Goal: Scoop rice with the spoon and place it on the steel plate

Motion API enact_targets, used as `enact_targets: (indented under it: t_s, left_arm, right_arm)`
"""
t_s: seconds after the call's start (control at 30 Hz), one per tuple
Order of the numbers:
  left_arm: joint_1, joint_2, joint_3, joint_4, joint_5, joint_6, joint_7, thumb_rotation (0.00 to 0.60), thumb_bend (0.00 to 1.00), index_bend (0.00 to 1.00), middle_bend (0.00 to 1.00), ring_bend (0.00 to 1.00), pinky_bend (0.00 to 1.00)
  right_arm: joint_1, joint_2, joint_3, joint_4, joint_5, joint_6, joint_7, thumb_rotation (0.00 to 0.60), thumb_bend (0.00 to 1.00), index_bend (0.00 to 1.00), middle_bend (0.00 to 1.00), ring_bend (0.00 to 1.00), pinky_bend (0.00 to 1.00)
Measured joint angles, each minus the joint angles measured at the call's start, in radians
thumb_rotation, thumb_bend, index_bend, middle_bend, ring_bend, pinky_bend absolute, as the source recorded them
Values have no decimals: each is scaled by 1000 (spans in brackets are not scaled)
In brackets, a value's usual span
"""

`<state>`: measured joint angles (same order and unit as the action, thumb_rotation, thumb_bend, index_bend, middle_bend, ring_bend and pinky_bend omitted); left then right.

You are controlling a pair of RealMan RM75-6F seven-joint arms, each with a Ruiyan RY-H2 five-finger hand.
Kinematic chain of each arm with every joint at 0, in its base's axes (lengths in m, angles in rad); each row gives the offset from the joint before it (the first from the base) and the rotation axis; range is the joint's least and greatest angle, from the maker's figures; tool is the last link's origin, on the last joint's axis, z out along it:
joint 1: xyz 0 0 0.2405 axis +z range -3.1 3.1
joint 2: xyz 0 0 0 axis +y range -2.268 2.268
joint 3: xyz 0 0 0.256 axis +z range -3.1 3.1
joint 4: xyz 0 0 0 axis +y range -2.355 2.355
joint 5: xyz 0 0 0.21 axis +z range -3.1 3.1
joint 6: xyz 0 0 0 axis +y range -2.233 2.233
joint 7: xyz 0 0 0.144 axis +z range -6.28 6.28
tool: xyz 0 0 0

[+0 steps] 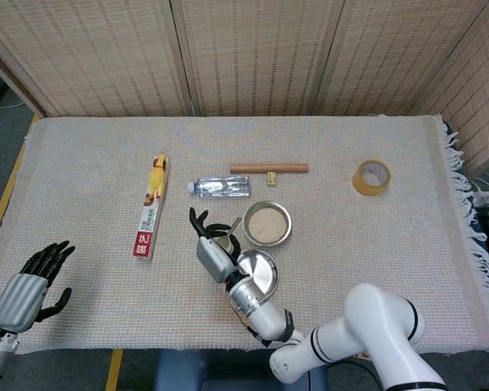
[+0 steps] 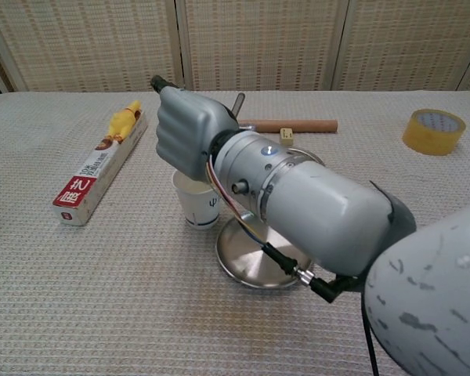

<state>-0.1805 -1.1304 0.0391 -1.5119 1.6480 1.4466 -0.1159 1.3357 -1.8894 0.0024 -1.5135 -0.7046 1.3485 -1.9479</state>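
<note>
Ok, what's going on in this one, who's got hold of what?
The right hand is over the paper cup, gripping the spoon, whose handle sticks up behind the hand; the spoon's bowl is hidden, so I can't tell if it carries rice. The steel plate beside the cup looks bare in the parts that show, and the bowl of rice sits just beyond it. The left hand rests open at the near left table edge, holding nothing.

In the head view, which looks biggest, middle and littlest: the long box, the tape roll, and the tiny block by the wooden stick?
1. Long box, biggest.
2. Tape roll, middle.
3. Tiny block, littlest.
All lie flat on the table, so this order looks safe.
</note>
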Motion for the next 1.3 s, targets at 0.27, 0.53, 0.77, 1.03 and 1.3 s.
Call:
enact_targets:
  t_s: [0.27, 0.53, 0.77, 1.03, 1.3]
  left_arm:
    - [-1, -1, 0, 4, -3, -5, -1, 600, 454, 0, 0, 0, 137]
    - [4, 1, 1, 3, -3, 3, 0, 600, 452, 0, 0, 0, 137]
    - [6, -1, 3, -1, -1, 4, 12, 600, 452, 0, 0, 0, 137]
    - [4, -13, 2, -8, -5, -9, 47, 600, 452, 0, 0, 0, 137]
    - [-1, -19, 6, -16, 7, -11, 65, 600, 453, 0, 0, 0, 138]
  right_arm:
    - [0, -26, -30, 10, -66, 41, -74, 600, 347, 845, 555, 191, 21]
    - [-54, 29, 23, -91, -84, 86, 42, 600, 347, 842, 555, 192, 21]
    - [-180, 170, 39, -293, -166, 119, 390, 600, 346, 845, 556, 192, 21]
    - [-377, 339, -61, -437, -344, 145, 808, 600, 347, 862, 556, 192, 21]
    - [-480, 330, -111, -314, -397, 29, 999, 600, 346, 849, 555, 191, 21]
